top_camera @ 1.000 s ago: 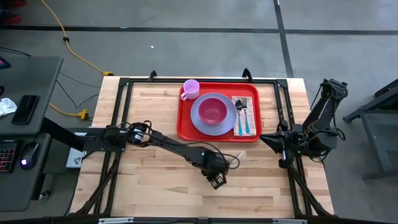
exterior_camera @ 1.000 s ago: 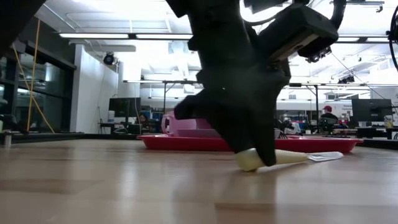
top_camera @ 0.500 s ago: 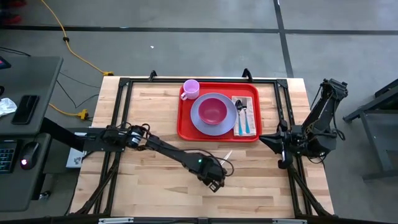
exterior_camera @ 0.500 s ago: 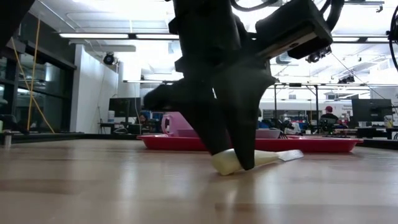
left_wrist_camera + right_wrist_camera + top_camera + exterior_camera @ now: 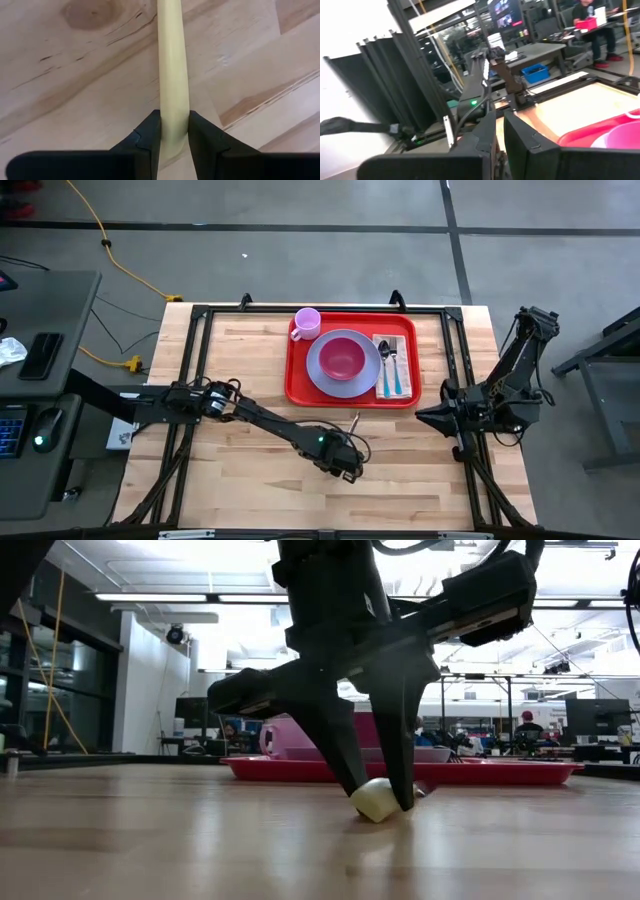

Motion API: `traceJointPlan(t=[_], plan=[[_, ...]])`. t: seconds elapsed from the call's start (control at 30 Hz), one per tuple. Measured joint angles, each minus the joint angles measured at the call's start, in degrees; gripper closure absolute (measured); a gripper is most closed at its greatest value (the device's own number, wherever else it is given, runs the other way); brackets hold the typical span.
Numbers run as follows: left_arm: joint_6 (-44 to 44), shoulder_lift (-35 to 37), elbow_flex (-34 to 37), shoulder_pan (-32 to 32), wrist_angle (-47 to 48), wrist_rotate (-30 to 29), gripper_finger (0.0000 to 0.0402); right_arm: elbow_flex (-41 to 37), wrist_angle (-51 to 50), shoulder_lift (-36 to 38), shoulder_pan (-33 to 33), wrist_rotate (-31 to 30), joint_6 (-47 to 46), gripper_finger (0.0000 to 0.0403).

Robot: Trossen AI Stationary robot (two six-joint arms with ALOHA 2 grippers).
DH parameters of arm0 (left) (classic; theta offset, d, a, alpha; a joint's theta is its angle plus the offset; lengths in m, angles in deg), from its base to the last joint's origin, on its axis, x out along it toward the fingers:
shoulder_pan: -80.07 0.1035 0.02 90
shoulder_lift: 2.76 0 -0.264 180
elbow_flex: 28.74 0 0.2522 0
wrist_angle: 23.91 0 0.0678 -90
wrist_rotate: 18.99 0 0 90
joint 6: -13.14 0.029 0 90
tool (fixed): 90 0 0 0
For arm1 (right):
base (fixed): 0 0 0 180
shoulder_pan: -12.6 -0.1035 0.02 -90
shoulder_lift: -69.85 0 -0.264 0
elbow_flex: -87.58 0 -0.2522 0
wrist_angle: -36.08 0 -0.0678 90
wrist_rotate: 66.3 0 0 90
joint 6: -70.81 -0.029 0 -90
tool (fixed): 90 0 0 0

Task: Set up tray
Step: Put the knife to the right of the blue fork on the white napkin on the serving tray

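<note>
Left hand is low on the wooden surface, fingers clamped on the cream handle of a utensil lying flat; the grip sits at the handle end, probably so the working end stays free for placement. Beyond it, the tray sits at the surface's far middle, carrying purple plate, pink bowl, pink cup, and napkin with cutlery. Right hand waits closed and empty, off the tray's near right corner.

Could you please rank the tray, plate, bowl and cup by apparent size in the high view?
1. tray
2. plate
3. bowl
4. cup
</note>
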Motion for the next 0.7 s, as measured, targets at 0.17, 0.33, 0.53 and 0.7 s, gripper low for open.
traceJointPlan(t=[0.17,0.33,0.53,0.7], plan=[[-1.61,0.0,-0.02,0.0,-0.24,-0.55,0.0284,0.0,-0.01,0.0,0.0,2.28,-0.1,0.0386],[-1.83,0.0,-0.02,-0.04,-0.48,-1.53,0.0284,0.0,-0.02,0.0,0.0,3.5,-0.13,0.0386],[-3.03,0.0,-0.07,-0.04,-1.1,-1.23,0.0284,0.0,-0.4,0.0,0.0,3.9,-0.12,0.0386],[-3.13,-0.04,-0.11,0.01,-3.41,0.16,0.0284,0.0,-0.61,0.0,0.0,3.9,-0.11,0.0386]])
